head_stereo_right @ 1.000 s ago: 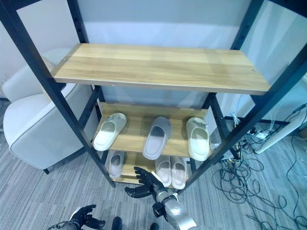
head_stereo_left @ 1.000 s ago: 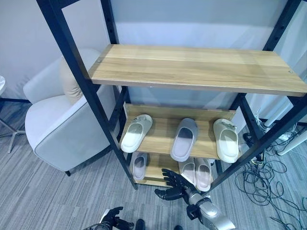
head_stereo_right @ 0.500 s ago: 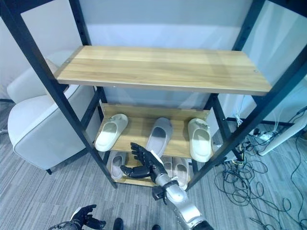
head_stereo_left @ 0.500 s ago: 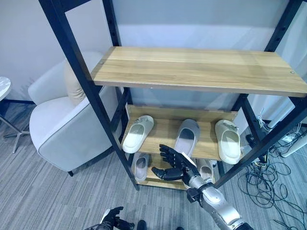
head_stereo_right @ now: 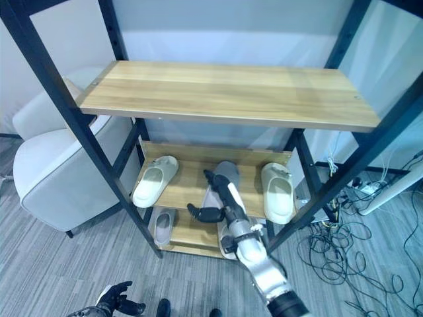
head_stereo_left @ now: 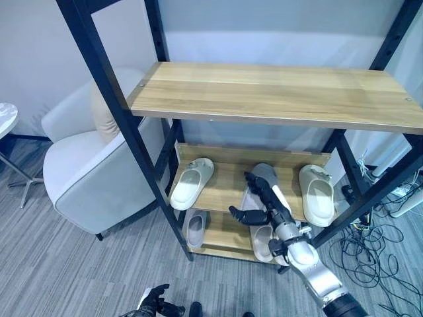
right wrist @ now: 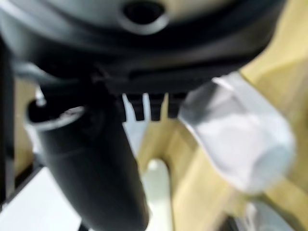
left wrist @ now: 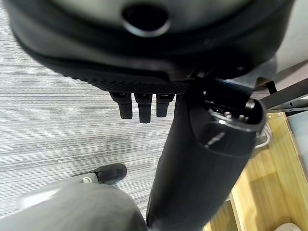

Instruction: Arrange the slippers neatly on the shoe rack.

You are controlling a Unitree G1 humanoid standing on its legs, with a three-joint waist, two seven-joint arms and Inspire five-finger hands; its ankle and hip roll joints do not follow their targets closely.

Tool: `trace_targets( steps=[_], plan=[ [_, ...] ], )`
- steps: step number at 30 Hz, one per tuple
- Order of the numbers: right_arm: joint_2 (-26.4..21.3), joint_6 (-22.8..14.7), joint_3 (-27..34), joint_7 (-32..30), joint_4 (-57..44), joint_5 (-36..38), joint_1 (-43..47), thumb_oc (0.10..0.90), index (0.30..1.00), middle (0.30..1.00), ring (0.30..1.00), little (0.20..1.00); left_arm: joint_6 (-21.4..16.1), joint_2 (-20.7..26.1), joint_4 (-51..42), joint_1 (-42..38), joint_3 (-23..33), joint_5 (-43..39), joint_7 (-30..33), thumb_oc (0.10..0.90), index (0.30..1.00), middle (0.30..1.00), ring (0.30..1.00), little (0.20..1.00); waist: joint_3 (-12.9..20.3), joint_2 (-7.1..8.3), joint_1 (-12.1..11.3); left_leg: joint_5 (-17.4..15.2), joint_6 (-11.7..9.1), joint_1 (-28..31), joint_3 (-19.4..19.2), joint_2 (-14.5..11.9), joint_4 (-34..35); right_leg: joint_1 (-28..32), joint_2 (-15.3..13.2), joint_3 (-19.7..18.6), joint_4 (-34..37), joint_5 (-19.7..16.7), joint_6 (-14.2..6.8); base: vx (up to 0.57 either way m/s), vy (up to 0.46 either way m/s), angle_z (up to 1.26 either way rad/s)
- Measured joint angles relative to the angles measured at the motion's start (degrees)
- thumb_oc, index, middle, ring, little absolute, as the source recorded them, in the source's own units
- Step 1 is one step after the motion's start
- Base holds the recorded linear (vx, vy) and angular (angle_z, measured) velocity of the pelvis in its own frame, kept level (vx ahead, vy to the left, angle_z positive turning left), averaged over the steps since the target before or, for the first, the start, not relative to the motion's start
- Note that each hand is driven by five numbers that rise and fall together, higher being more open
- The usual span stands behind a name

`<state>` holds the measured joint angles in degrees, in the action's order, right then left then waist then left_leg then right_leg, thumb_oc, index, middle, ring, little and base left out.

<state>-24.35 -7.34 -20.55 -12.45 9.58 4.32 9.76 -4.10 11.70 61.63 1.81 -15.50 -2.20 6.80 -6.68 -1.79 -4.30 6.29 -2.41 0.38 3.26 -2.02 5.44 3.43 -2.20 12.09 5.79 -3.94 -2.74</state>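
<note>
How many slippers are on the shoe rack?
6: middle shelf has a cream slipper on the left, a grey slipper mid, another cream one right; bottom shelf has three, partly hidden.

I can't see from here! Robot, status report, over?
Right hand open, over grey slipper on middle shelf. Left hand low, idle. Nothing blocking.
</note>
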Motion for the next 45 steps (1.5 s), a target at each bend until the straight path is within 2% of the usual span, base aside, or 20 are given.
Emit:
trace_targets(
  steps=[4, 9, 10, 14, 21, 27, 38, 45],
  plan=[
    [-0.6, 0.0, 1.1, -2.2, 0.0, -2.9, 2.4, 0.800, 0.900, 0.900, 0.900, 0.900, -0.1, 0.0, -0.3, 0.0, 0.0, 0.0, 0.1, 0.800, 0.900, 0.900, 0.900, 0.900, -0.1, -0.05, -0.9, 0.0, 0.0, -0.3, 0.4, 0.1, 0.0, -0.1, 0.0, 0.4, 0.0, 0.1, -0.1, 0.02, 0.032, 0.06],
    [-4.2, 0.0, 1.4, -4.4, 0.0, -8.9, 4.9, 0.800, 0.900, 0.900, 0.900, 0.900, -0.8, -0.1, -1.0, 0.0, 0.2, 0.0, 0.1, 0.800, 0.900, 0.900, 0.900, 0.900, -0.8, -0.07, -1.6, 0.0, 0.0, -0.6, 0.6, 0.1, -0.2, -0.2, 0.0, 0.8, 0.0, 0.1, -0.1, 0.02, 0.025, 0.05],
    [-5.4, 0.0, 1.9, -5.6, 0.0, -12.5, 5.5, 0.800, 0.900, 0.900, 0.900, 0.900, -0.8, -0.1, -1.0, -0.1, 0.3, 0.1, 0.1, 0.800, 0.900, 0.900, 0.900, 0.900, -1.0, 0.04, -1.9, 0.0, 0.0, -0.7, 0.8, 0.2, -0.2, -0.2, 0.0, 1.0, 0.0, 0.2, -0.2, 0.01, 0.017, 0.04],
    [-9.0, 0.6, 3.2, -7.4, 0.4, -17.9, 5.5, 0.800, 0.900, 0.900, 0.900, 0.900, -0.8, 0.2, -1.6, -0.1, 0.5, 0.1, 0.1, 0.800, 0.900, 0.900, 0.900, 0.900, -1.7, 0.51, -2.0, 0.0, 0.0, -1.0, 1.6, 0.4, -0.2, -0.2, 0.0, 1.7, 0.0, 0.4, -0.5, 0.01, 0.016, 0.10],
    [-9.4, 2.6, 5.9, -9.4, 1.2, -23.1, 5.5, 0.800, 0.900, 0.900, 0.900, 0.900, -0.9, 0.9, -2.2, -0.1, 0.5, 0.1, 0.1, 0.800, 0.900, 0.900, 0.900, 0.900, -2.5, 1.56, -1.8, 0.0, 0.0, -1.4, 2.0, 0.9, -0.2, -0.5, -0.2, 1.9, 0.0, 0.5, -0.7, 0.00, 0.004, 0.02],
    [-9.4, 4.0, 5.9, -9.3, 1.6, -25.1, 5.4, 0.800, 0.900, 0.900, 0.900, 0.900, -0.9, 1.2, -3.3, -0.1, 0.5, 0.1, 0.1, 0.800, 0.900, 0.900, 0.900, 0.900, -3.7, 1.77, -1.6, 0.0, 0.0, -1.6, 2.0, 1.0, -0.3, -0.6, -0.4, 1.9, 0.0, 0.5, -0.7, 0.00, 0.000, 0.00],
    [-9.4, 5.9, 5.9, -9.3, 9.3, -26.6, 5.8, 0.800, 0.900, 0.900, 0.900, 0.900, -0.9, 1.5, -4.1, -0.2, 0.5, 0.0, 0.1, 0.800, 0.900, 0.900, 0.900, 0.900, -4.2, 1.99, -1.7, 0.1, 0.1, -3.0, 2.0, 1.1, -0.3, -2.1, -0.5, 1.9, 0.0, 0.5, -0.7, 0.00, 0.000, 0.00],
    [-9.3, 6.4, 4.3, -10.8, 16.8, -26.2, 11.9, 0.800, 0.900, 0.900, 0.900, 0.900, -1.4, 1.5, -4.3, -0.7, 0.3, -0.2, 0.1, 0.800, 0.900, 0.900, 0.900, 0.900, -5.5, 1.41, -2.2, 0.1, 0.0, -3.4, 2.1, 1.1, -0.3, -2.4, -0.4, 2.0, 0.0, 0.5, -0.7, 0.00, 0.000, 0.00]
  ],
)
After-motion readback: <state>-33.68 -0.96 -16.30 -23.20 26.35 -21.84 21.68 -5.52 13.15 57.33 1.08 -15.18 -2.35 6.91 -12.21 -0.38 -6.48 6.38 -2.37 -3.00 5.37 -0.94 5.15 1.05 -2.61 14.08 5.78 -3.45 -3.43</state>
